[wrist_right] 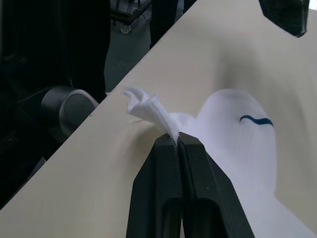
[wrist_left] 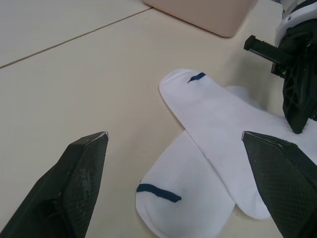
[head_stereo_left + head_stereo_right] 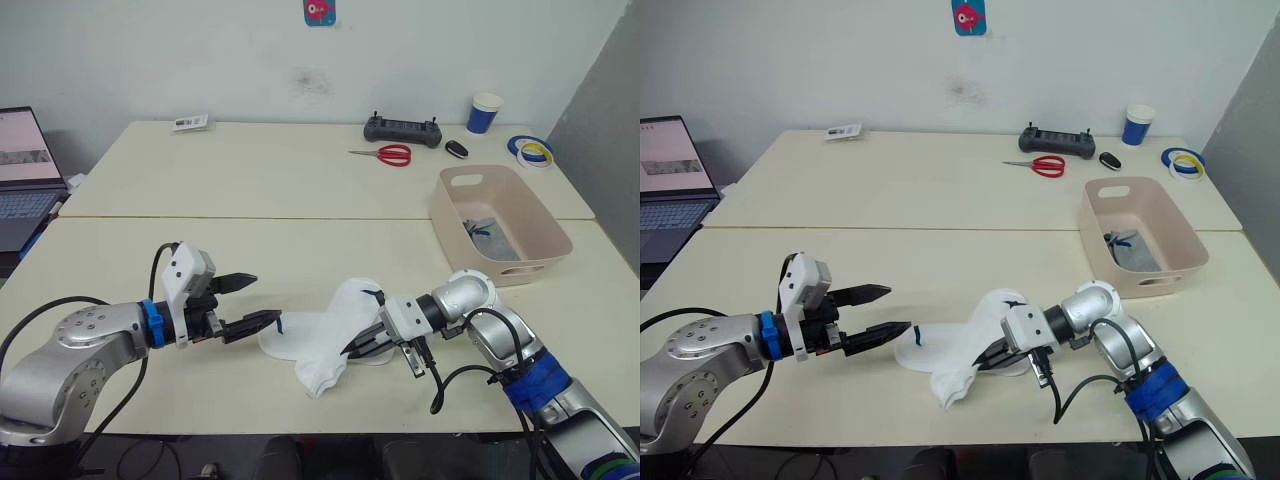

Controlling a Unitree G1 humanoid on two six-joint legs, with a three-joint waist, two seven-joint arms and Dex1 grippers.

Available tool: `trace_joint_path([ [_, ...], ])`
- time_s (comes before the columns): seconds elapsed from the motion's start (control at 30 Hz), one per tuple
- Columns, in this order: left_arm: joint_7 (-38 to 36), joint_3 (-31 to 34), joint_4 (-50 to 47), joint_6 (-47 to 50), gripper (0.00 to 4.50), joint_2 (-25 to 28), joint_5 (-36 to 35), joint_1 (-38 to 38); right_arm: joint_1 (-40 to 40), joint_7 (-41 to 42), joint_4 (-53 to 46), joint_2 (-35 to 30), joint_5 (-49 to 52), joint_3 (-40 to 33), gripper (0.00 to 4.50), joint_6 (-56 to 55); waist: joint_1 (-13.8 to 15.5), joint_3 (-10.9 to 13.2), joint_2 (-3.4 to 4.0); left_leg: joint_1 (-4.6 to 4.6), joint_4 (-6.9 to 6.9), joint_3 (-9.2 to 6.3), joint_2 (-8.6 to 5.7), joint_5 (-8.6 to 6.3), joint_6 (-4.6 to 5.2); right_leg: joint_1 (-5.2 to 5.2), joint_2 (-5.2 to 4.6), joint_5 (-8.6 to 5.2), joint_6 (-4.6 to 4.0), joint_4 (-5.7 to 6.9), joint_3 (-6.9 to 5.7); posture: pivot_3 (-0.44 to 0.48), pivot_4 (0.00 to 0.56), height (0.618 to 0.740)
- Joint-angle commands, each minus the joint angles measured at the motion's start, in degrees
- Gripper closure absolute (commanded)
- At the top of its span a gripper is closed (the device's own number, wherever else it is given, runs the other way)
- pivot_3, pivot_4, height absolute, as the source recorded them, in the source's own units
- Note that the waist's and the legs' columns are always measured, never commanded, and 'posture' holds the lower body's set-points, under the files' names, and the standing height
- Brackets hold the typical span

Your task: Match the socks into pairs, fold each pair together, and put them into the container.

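Two white socks (image 3: 322, 335) with small dark blue marks lie overlapped near the table's front edge, also seen in the left wrist view (image 2: 218, 126). My right gripper (image 3: 352, 349) is shut on their bunched front end, and the pinched fabric (image 1: 148, 109) sticks out past the fingertips. My left gripper (image 3: 266, 300) hovers open just left of the socks' rounded ends, not touching them. The pink-beige container (image 3: 525, 270) stands at the right with a grey sock (image 3: 487, 235) lying inside.
At the back of the far table lie red scissors (image 3: 390, 154), a black controller (image 3: 402, 129), a blue-and-white cup (image 3: 484, 112) and tape rolls (image 3: 530, 150). A laptop (image 3: 20, 180) sits at the left edge. The table's front edge runs close below the socks.
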Motion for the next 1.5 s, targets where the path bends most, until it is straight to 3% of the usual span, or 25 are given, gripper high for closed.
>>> trace_joint_path([
  [0.03,-1.45,-2.21,-0.31,-2.2,0.0,0.97,1.98,-1.49,0.81,-0.85,-3.58,-2.56,1.73,-2.91,3.19,0.32,0.03,0.0,0.0,-0.01,0.0,-0.01,0.0,0.0,0.0,0.0,0.01,0.0,0.0,-0.01,0.0,0.0,0.15,0.74],
  [0.17,-3.24,-5.79,2.9,-5.41,0.0,0.6,5.39,-5.05,4.0,-2.32,-8.95,-7.05,4.56,-6.24,1.83,5.06,0.48,0.0,0.0,-0.04,-0.02,-0.01,-0.01,0.0,0.0,0.0,0.01,-0.01,0.0,-0.05,0.0,0.0,0.15,0.74],
  [0.37,-6.67,-16.97,16.56,-14.34,0.0,-4.67,14.99,-20.34,12.66,-10.9,-18.36,-12.65,9.07,-11.11,1.83,23.02,1.52,0.0,-0.01,-0.07,0.02,0.02,-0.1,0.0,0.0,0.0,0.07,0.0,0.01,-0.06,-0.02,0.0,0.15,0.74],
  [0.57,-8.69,-28.16,36.34,-24.42,0.0,-14.87,26.55,-35.39,16.9,-18.84,-25.18,-11.41,12.49,-12.32,1.83,33.43,1.26,0.0,-0.04,-0.12,0.1,0.11,-0.17,0.0,0.01,0.0,0.07,0.03,0.07,-0.07,0.03,0.0,0.15,0.74],
  [0.9,-9.19,-32.18,60.3,-37.69,0.0,-28.36,35.48,-47.8,16.34,-26.1,-30.2,-11.48,16.27,-16.1,1.83,40.07,1.19,0.01,-0.06,-0.17,0.09,0.08,-0.15,-0.01,0.03,-0.03,0.16,0.02,0.07,-0.09,0.01,0.0,0.15,0.74],
  [1.0,-9.56,-33.94,65.66,-41.76,0.56,-30.81,38.56,-49.23,16.5,-27.04,-31.71,-11.97,17.05,-16.44,1.78,40.67,1.14,0.01,-0.06,-0.18,0.08,0.09,-0.15,-0.01,0.03,-0.03,0.16,0.02,0.08,-0.12,0.02,0.0,0.15,0.74],
  [1.17,-12.47,-36.68,70.47,-45.73,2.1,-31.43,43.3,-49.9,15.96,-26.69,-33.22,-13.67,17.51,-15.68,1.78,41.3,1.15,0.01,-0.07,-0.18,0.07,0.08,-0.16,-0.01,0.04,-0.03,0.17,0.02,0.08,-0.13,0.01,0.0,0.15,0.74],
  [1.5,-13.83,-37.22,72.88,-45.93,2.1,-31.95,46.65,-49.46,14.78,-26.96,-30.61,-14.8,16.6,-16.27,1.78,39.36,1.12,-0.01,-0.09,-0.13,0.08,0.08,-0.15,-0.01,0.04,0.0,0.19,0.02,0.09,-0.09,0.01,0.0,0.15,0.74],
])
